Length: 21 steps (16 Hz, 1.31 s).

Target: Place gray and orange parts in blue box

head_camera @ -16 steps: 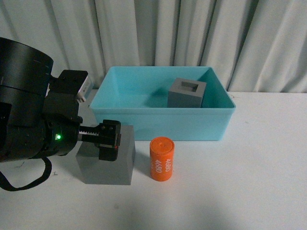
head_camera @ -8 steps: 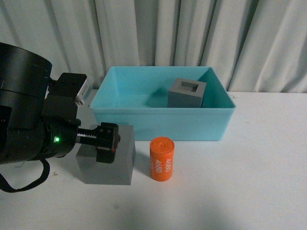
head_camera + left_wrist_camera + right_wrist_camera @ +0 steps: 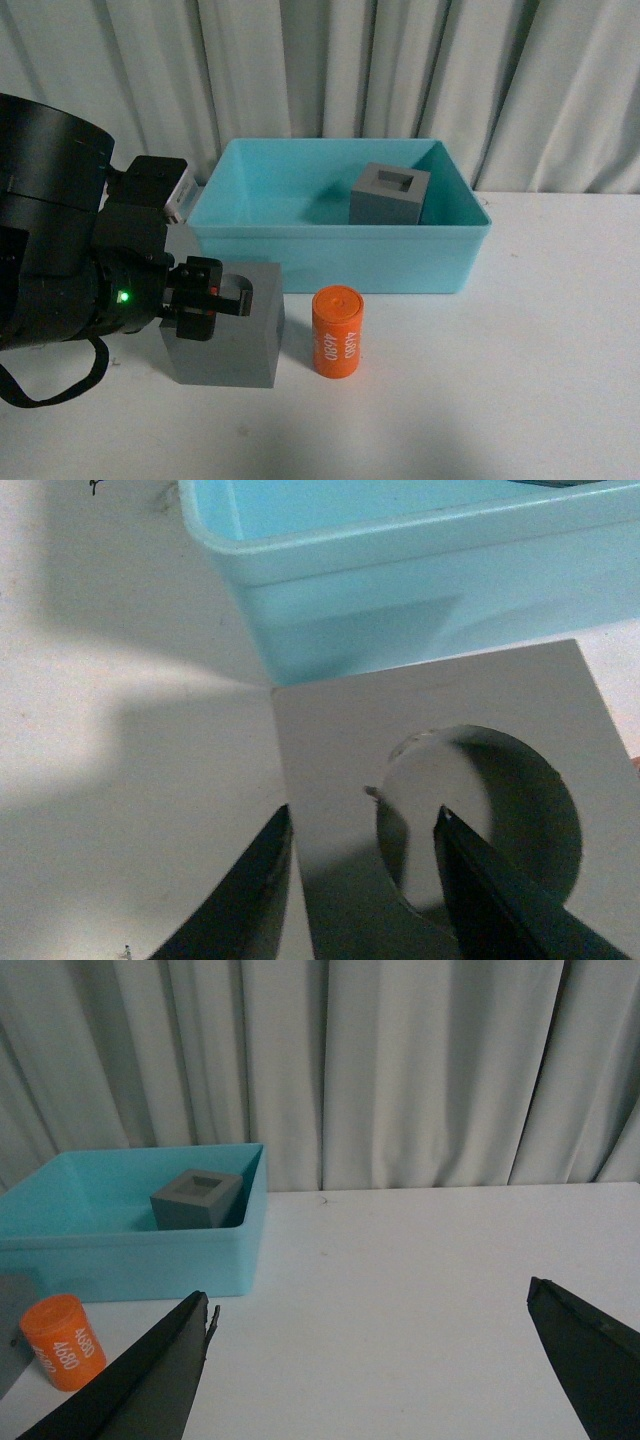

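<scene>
A gray cube with a round recess [image 3: 240, 340] [image 3: 330, 740] stands on the white table in front of the blue box [image 3: 340, 262] [image 3: 400, 590]. My left gripper [image 3: 205, 300] [image 3: 362, 815] is closing at the cube's top. One finger sits outside the cube's side and the other over the round recess, so the cube's wall lies between them. An orange cylinder with white digits [image 3: 338, 332] [image 3: 62, 1342] stands upright just right of that cube. A second gray cube with a square recess [image 3: 390, 195] [image 3: 197, 1198] rests inside the box. My right gripper [image 3: 370, 1295] is open over bare table, holding nothing.
White curtains [image 3: 400, 70] hang close behind the box. The white table [image 3: 540, 360] stretches to the right of the box and the cylinder. My bulky black left arm [image 3: 50, 250] fills the left side of the front view.
My left gripper has dropped slightly, settling onto the near gray cube's top edge. Cube, cylinder and box have stayed put.
</scene>
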Each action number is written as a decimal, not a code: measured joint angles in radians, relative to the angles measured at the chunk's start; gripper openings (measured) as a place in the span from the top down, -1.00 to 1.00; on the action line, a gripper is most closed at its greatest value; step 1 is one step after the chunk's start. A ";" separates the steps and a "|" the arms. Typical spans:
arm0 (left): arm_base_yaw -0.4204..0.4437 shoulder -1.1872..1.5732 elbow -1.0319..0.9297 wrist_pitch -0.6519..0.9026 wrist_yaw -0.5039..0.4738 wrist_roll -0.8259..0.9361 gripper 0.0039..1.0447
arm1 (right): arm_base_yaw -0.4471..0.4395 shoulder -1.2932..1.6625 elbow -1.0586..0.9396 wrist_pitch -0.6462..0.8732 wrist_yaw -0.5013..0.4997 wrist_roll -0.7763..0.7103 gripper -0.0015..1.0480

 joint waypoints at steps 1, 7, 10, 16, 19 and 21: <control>0.000 0.000 0.000 -0.001 0.008 -0.001 0.38 | 0.000 0.000 0.000 0.000 0.000 0.000 -0.87; 0.027 -0.125 -0.017 -0.156 0.068 -0.040 0.67 | 0.000 0.000 0.000 0.000 0.000 0.000 -0.87; 0.051 -0.207 -0.006 -0.226 0.093 -0.069 0.67 | 0.000 0.000 0.000 0.000 0.000 0.000 -0.87; 0.020 -0.281 0.146 -0.396 0.119 -0.148 0.67 | 0.000 0.000 0.000 0.000 0.000 0.000 -0.87; -0.043 -0.308 0.291 -0.463 0.143 -0.196 0.68 | 0.000 0.000 0.000 0.000 0.000 0.000 -0.87; -0.080 -0.288 0.389 -0.504 0.142 -0.218 0.68 | 0.000 0.000 0.000 0.000 0.000 0.000 -0.87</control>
